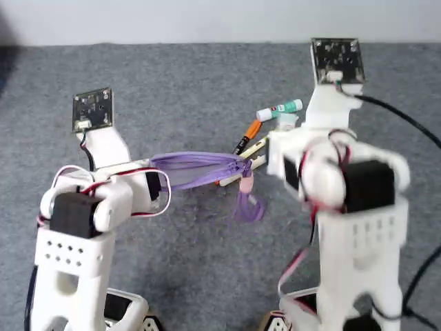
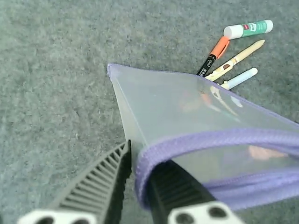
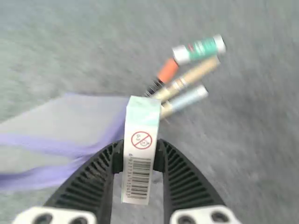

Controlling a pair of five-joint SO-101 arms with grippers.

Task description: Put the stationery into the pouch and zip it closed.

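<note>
Purple-trimmed clear plastic, the pouch (image 1: 196, 167) hangs mid-frame in the high view, its long axis running left to right and its zip edge up. A purple strap (image 1: 248, 203) dangles from its right end. The left gripper (image 2: 139, 163) is clamped tight on the zip edge at the pouch's left end. The right gripper (image 3: 138, 147) is closed on one thin white tag at the right end. Four long pieces point to the upper right: a glue stick (image 2: 247, 29), an orange pen (image 2: 215, 53), a beige pencil (image 2: 236, 59) and a pale blue pen (image 2: 240, 78). The pouch partly covers their lower ends, but they lie on the table behind it. Grey felt table (image 1: 172, 83) lies beneath
</note>
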